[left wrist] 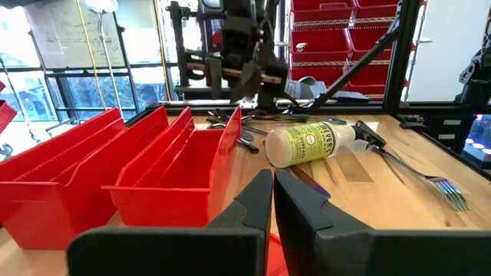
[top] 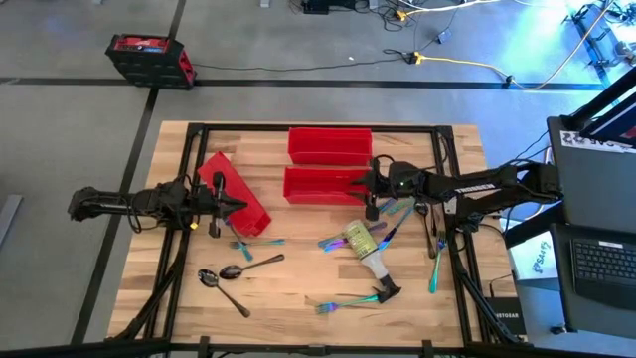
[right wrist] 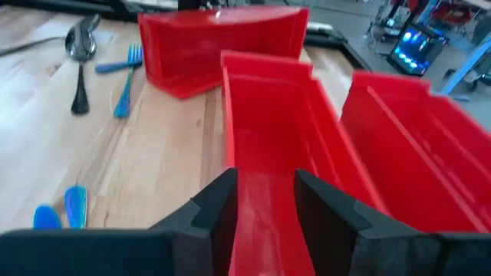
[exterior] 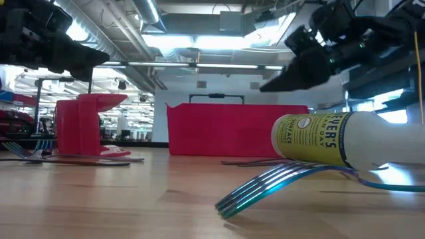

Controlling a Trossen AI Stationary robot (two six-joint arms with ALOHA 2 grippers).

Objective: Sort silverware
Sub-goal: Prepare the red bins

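Wooden table (top: 298,288); right gripper (top: 370,185) above bin (top: 323,185)

The three bins (top: 329,144) are plain bright red. The surface (top: 288,288) is pale wood in butcher-block strips. The spray bottle (top: 366,245) carries a yellow-green label with dark lettering and a black trigger head. The forks (top: 348,303) shimmer blue, teal and purple; two spoons (top: 231,272) are dark bronze.

Two bins (top: 329,144) (top: 323,186) lie side by side near the table (top: 288,288) far edge; a third bin (top: 235,195) lies angled toward the left edge. A spray bottle (top: 365,247) lies near the centre, with silverware (top: 350,301) scattered around it toward the near edge.
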